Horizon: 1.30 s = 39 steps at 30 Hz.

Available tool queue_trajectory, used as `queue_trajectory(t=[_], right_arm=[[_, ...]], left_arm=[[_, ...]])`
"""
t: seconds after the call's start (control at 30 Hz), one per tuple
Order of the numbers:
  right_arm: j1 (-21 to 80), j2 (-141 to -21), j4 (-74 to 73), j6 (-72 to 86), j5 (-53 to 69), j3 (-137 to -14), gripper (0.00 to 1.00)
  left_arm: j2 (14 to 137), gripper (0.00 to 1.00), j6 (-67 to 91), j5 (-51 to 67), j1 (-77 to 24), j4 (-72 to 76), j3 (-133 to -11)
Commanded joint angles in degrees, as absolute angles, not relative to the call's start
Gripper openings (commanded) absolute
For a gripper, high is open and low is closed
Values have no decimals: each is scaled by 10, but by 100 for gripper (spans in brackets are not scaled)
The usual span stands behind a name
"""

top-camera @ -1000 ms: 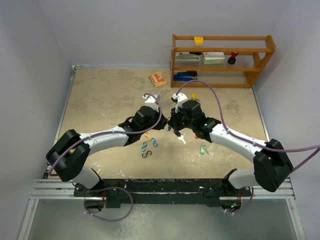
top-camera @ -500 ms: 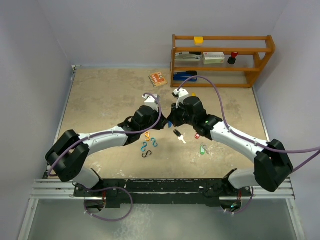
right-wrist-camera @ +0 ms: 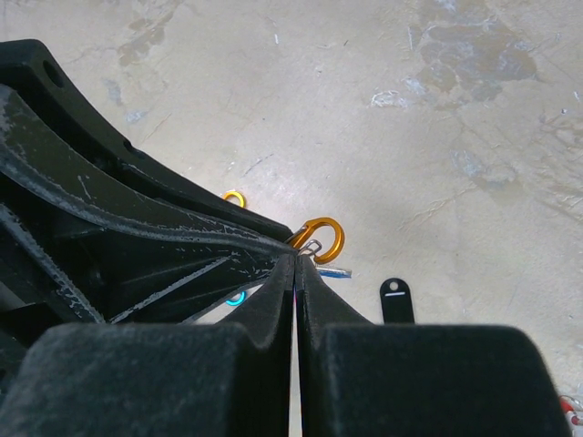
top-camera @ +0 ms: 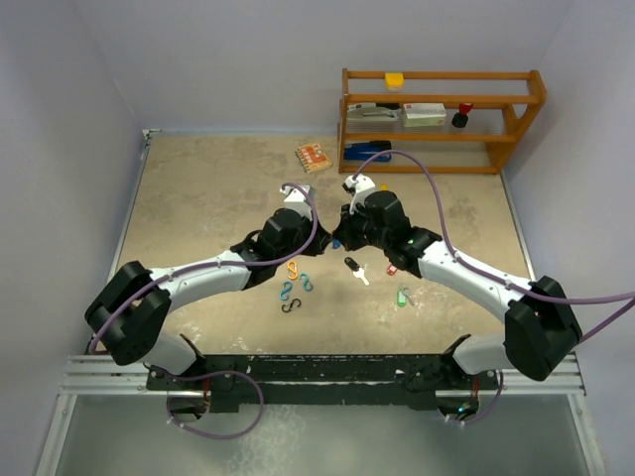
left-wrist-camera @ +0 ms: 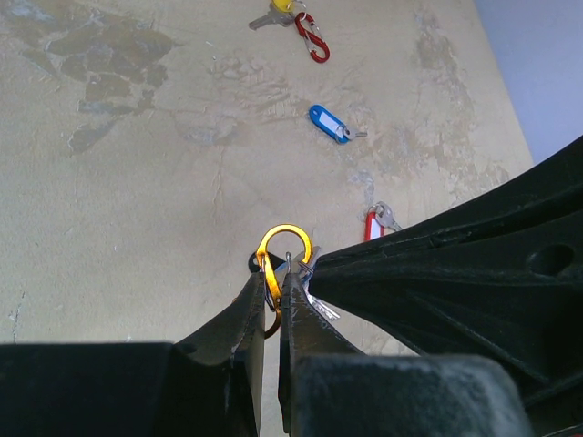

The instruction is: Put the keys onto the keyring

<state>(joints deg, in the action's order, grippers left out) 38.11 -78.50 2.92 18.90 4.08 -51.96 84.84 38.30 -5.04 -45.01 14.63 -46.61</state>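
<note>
Top external view, starting from the near edge of the surface: a handful of loose S-shaped clips (top-camera: 287, 291) lie left of centre and a green-tagged key (top-camera: 402, 296) right of centre, all clear of the work. Just beyond them the black-tagged key (top-camera: 351, 266) lies bare. A second ago the right gripper (right-wrist-camera: 296, 262) already hung well above it, beside the left gripper's tips, and has since drawn away without it, so we judge that key is not yet threaded. That gripper is now pressed fully closed, tip to tip with the left gripper (left-wrist-camera: 272, 284), and we cannot identify the sliver of silver at its tips. The left gripper is clamped on the orange clip (left-wrist-camera: 283, 228), which we take for the keyring, near the surface's middle. The red-tagged key (left-wrist-camera: 372, 224) lies about level with the black-tagged one; farther on lie the blue-tagged key (left-wrist-camera: 327, 122) and the yellow-tagged key (left-wrist-camera: 269, 16) beside a red clip (left-wrist-camera: 311, 38). The shelf (top-camera: 442, 119) fills the far right corner. The two gripper bodies crowd the clip's opening.
</note>
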Motion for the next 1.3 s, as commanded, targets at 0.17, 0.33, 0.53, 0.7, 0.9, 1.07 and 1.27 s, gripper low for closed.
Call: queue_trajectory(t=[0.17,0.33,0.53,0.7,0.9,1.07,1.27], right_arm=[[371,-783,42,190,46,-535,0],[368,-783,44,190,46,-532,0],[364,-781,45,187,40,-530,0],[357,-778,45,181,33,-530,0],[349,-779,47,177,35,-530,0],[346,-778,50,177,39,-528,0],[344,-776,51,176,41,-526,0]], left_arm=[[824,0,370,-38,-446,158,-477],[819,0,369,-38,-446,157,-476],[817,0,367,-25,-446,157,-474],[814,0,366,-18,-446,157,-466],[812,0,366,-8,-446,162,-458],[812,0,364,-6,-446,164,-456],[814,34,369,-13,-446,160,-460]])
